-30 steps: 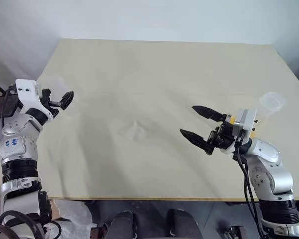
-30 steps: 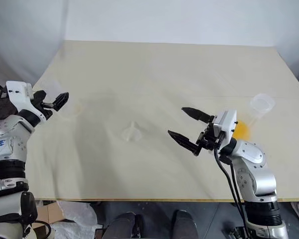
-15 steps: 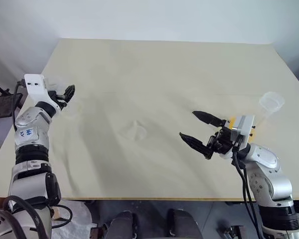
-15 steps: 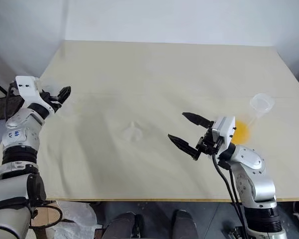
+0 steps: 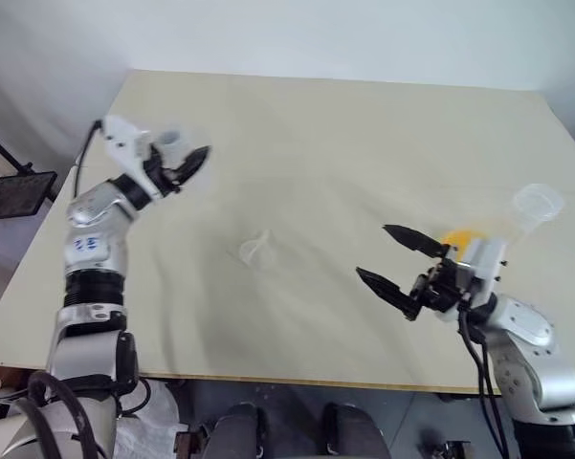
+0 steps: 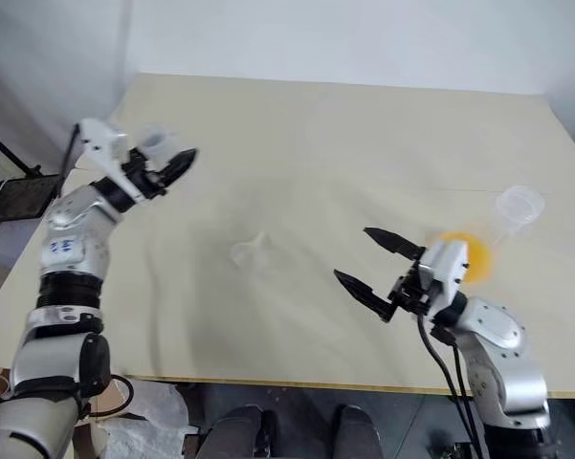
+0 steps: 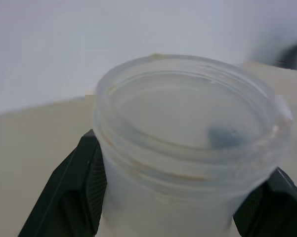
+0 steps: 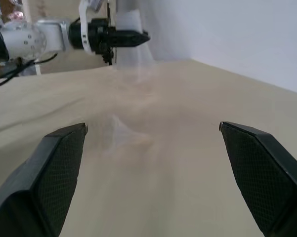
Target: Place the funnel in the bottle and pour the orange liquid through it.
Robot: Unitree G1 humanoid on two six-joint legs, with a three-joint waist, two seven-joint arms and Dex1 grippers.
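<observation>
Left wrist view: left gripper pinches the clear bottle at its neck, left of the funnel. Right gripper, spread, holds nothing, right of it.

The two head views look forward and down from above the near edge of the table, taking in nearly its whole top with one arm at each side, and they share almost the same scene, slightly shifted sideways. The left wrist view sits very close behind the bottle, looking along the black fingers on either side of its neck toward the pale wall. The right wrist view looks low across the tabletop between its own spread fingers, past the funnel to the left gripper in the distance, so it shares those with the head views.
</observation>
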